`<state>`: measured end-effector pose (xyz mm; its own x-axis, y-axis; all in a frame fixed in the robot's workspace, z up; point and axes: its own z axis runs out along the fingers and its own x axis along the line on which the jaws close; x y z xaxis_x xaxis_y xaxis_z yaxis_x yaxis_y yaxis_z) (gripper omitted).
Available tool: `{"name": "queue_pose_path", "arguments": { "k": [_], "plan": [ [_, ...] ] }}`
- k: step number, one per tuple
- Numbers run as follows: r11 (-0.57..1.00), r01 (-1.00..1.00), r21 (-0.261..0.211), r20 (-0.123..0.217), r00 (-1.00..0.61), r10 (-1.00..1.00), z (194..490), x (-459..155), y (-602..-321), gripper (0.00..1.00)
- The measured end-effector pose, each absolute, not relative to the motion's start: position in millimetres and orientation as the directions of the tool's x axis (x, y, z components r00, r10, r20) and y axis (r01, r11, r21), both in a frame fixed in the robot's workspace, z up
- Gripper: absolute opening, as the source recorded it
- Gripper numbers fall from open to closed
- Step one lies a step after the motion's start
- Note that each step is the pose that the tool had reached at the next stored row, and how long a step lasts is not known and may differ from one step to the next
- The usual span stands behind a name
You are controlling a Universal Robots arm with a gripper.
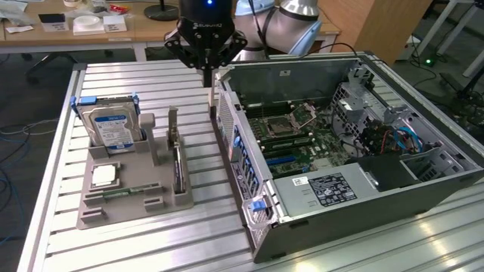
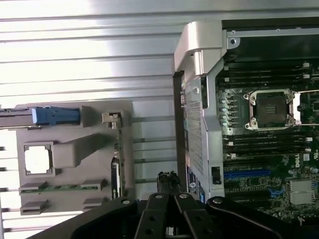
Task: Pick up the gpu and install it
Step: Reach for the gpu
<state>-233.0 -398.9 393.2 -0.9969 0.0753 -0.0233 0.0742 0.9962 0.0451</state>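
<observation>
Black gripper [image 1: 206,76], pinched together and empty, hangs to the right of the upright green-and-black gpu [image 1: 178,167]; I'd align squarely over its top edge.

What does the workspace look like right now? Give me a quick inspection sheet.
Surface: slatted aluminium table carrying a grey holder and an open computer case.
Job's things: gpu stands on edge in the holder, untouched; motherboard exposed in the case.
Clutter: hard drive, processor and memory stick in the holder.
Grippers: gripper shut, empty, above the gap between holder and case.
Cables: blue cables inside the case.
Surroundings: wooden desk behind.
</observation>
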Motion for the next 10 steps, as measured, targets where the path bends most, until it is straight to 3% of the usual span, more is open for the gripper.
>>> {"name": "queue_pose_path", "arguments": {
  "k": [10],
  "plan": [
    [0.996, 0.074, 0.045, -0.023, -0.997, 0.075, 393, -271, -399, 0.11]
  ]
}}
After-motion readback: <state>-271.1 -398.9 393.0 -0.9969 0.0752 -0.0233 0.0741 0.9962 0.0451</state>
